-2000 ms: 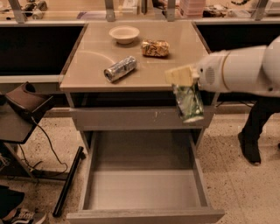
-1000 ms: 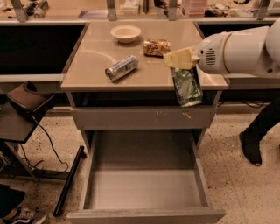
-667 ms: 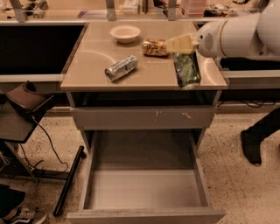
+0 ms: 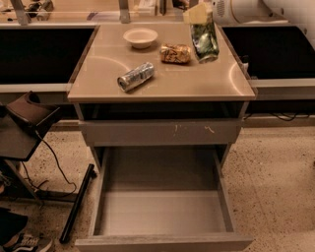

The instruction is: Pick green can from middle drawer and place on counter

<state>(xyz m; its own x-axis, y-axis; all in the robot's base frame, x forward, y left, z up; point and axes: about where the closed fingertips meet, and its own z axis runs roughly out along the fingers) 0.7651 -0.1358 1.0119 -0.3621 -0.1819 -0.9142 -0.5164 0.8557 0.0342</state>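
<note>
My gripper [image 4: 199,18] is at the top of the camera view, above the back right of the tan counter [image 4: 197,81]. It is shut on the top of the green can [image 4: 204,40]. The can hangs upright with its lower end well above the counter. The white arm [image 4: 246,9] reaches in from the upper right. The middle drawer [image 4: 162,211] is pulled out below, with a bare grey floor and nothing in it.
On the counter are a silver-grey can [image 4: 136,76] on its side, a small bowl [image 4: 141,37] and a brown snack packet [image 4: 175,53] just left of the green can. A closed, scratched drawer front [image 4: 162,132] is above the open drawer. A dark chair [image 4: 24,115] stands at the left.
My gripper has carried the green can from the counter's front right edge up and back over the counter's rear right part. The arm has drawn back toward the upper right.
</note>
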